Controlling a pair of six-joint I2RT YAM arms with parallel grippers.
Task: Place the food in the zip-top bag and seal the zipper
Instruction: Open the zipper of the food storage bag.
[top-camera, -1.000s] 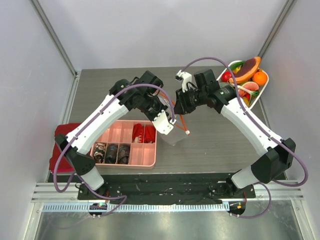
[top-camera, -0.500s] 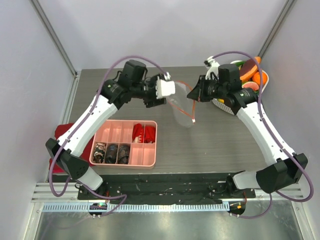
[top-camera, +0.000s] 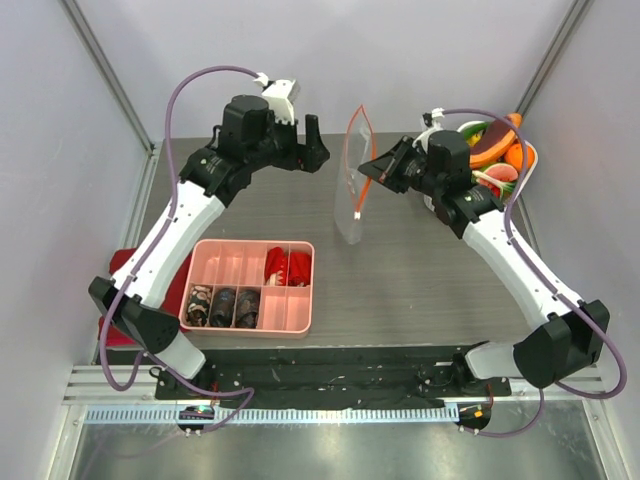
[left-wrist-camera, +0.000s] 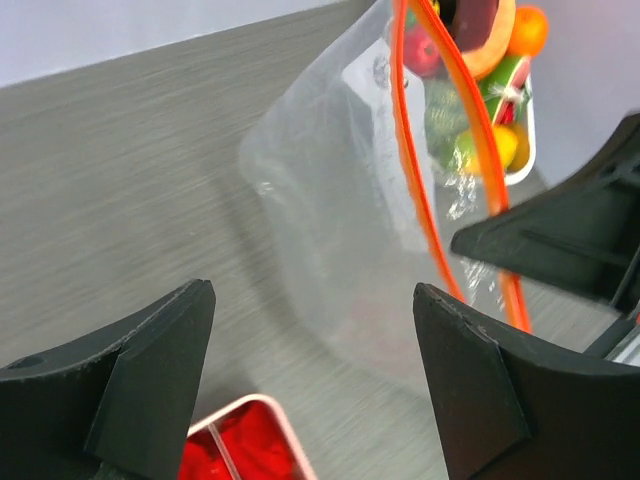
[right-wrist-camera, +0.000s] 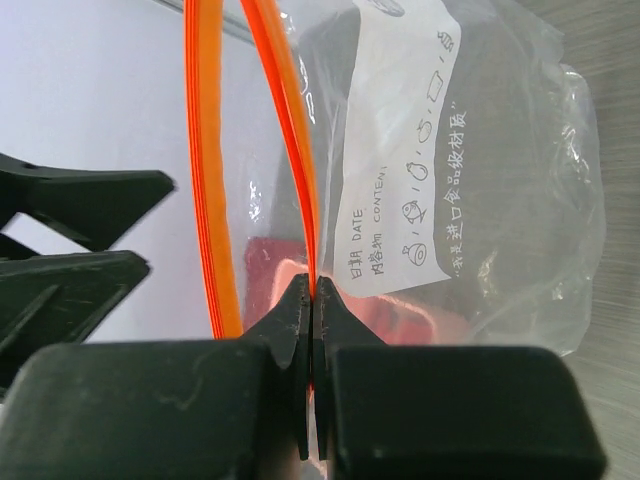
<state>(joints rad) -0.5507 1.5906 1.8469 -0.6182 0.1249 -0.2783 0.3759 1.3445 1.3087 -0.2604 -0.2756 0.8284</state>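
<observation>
The clear zip-top bag (top-camera: 350, 205) hangs upright over the table's middle, empty, with a white label on its side (right-wrist-camera: 405, 170). My right gripper (top-camera: 370, 170) is shut on one lip of the orange-red zipper (right-wrist-camera: 312, 270); the other lip (right-wrist-camera: 205, 150) bows away, so the mouth gapes. My left gripper (top-camera: 312, 140) stands open to the left of the bag, apart from it, nothing between its fingers (left-wrist-camera: 150, 370). The left wrist view shows the bag (left-wrist-camera: 340, 220) just ahead. The food (top-camera: 495, 150), glossy toy fruit and vegetables, lies in a white basket at the far right.
The white basket (top-camera: 530, 160) sits at the table's far right corner. A pink compartment tray (top-camera: 225, 265) with red pieces and dark lumps lies near the front left. A red flat thing (top-camera: 122, 262) sticks out beside it at the left edge.
My left gripper let go of the bag, opened wide and drew back toward the table's far side. My right gripper lifted the bag by its zipper, so it now hangs upright.
</observation>
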